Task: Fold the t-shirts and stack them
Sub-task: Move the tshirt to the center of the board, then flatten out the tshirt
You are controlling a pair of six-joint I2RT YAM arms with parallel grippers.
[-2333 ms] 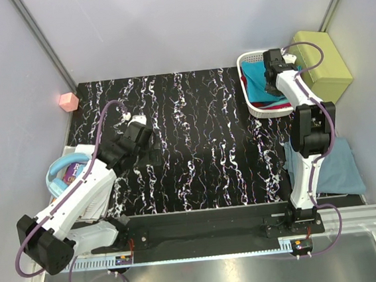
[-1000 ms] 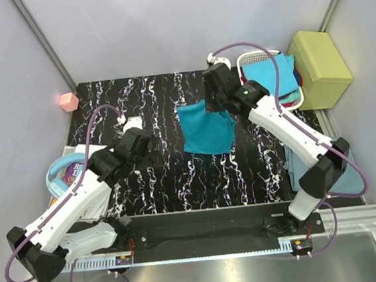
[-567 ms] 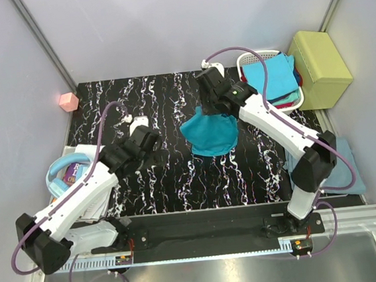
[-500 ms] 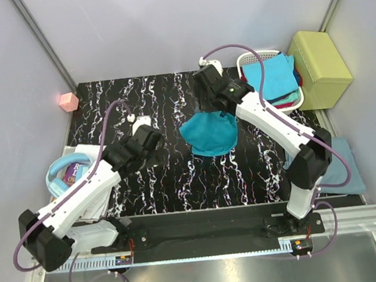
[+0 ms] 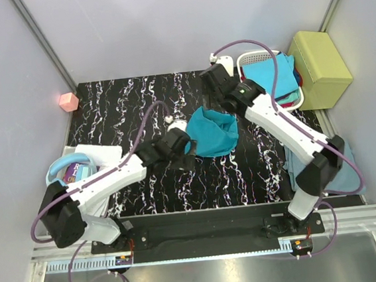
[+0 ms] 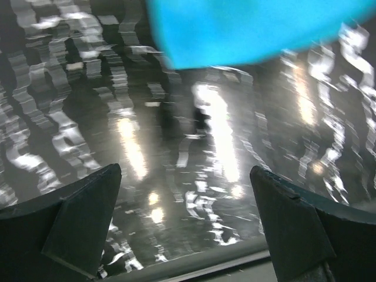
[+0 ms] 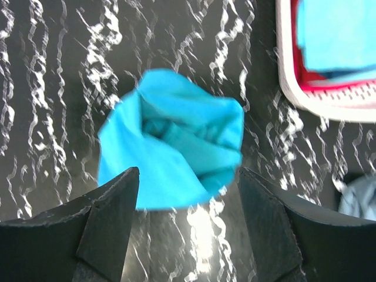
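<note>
One teal t-shirt (image 5: 214,133) crumpled, one grey-blue t-shirt (image 5: 349,177) (right edge)

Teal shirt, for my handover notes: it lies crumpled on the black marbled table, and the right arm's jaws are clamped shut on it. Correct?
Not quite. The teal shirt does lie crumpled on the table, but the right arm's jaws are spread open above it and grip nothing. The right wrist view shows this.

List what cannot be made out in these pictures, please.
- Left wrist view: teal shirt blurred, cut off by the top edge.
- Top view: grey-blue shirt partly behind the right arm.
- Top view: in the basket, whatever lies under the blue shirt is covered.
</note>
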